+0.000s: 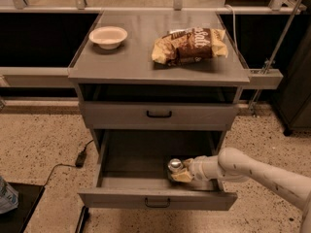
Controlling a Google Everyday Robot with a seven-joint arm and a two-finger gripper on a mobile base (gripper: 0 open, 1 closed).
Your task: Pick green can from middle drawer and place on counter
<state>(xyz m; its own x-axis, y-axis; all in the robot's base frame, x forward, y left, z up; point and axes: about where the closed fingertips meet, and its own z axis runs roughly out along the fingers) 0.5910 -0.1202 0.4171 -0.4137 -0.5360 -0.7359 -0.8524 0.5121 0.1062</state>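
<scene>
The green can [175,166] shows its shiny silver top inside the open middle drawer [158,198], at the right front of the dark interior. My gripper [182,174] reaches into the drawer from the right on a pale arm [252,171]. Its tan tip is right against the can's near side and hides the can's lower body. The counter [131,64] is the grey top of the cabinet, above the drawers.
A white bowl [108,37] sits at the counter's back left and a brown chip bag [190,45] at its right. A closed drawer front with a black handle [159,114] is above the open drawer. A black cable [80,158] lies on the speckled floor at left.
</scene>
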